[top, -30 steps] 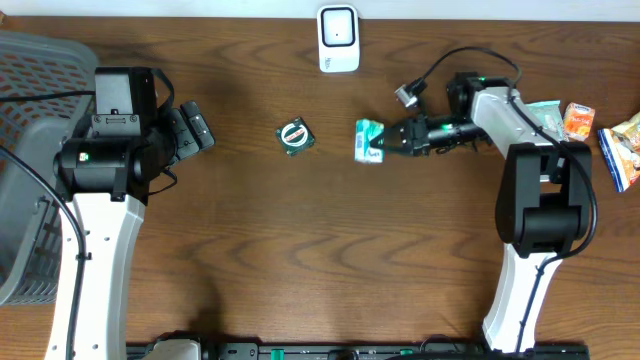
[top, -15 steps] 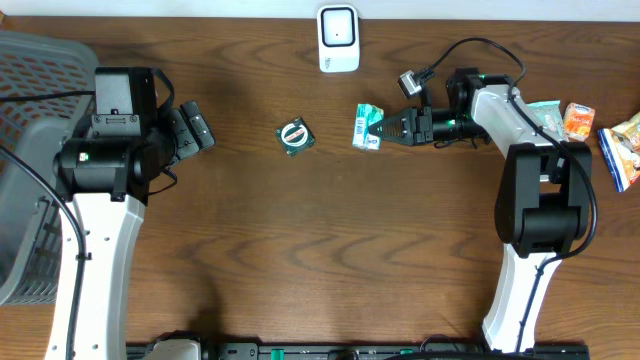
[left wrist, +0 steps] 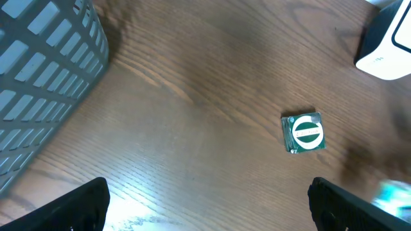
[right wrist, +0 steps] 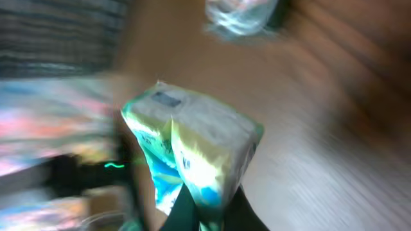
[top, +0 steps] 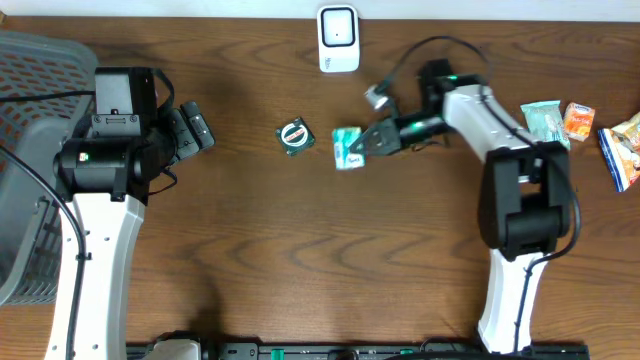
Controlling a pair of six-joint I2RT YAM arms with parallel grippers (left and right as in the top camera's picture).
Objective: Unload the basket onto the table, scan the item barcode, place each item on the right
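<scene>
Your right tool [top: 366, 144] pinches the green packet [top: 347, 148] over the tabletop [top: 300, 250], near the white scanner [top: 338, 38]. Bring it in slowly, barcode face turned to the scanner window. Your left tool [top: 192, 128] sits spread wide.

Mock shop checkout on a robot test bench, wooden table [top: 300, 250], white barcode scanner [top: 338, 38] at its far edge, grey plastic basket [top: 25, 70] at the left, packaged snacks [top: 578, 120] at the right

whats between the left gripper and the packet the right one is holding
A small square item with a green-and-white round label lies between the left gripper and the packet; the overhead view shows it.
</scene>
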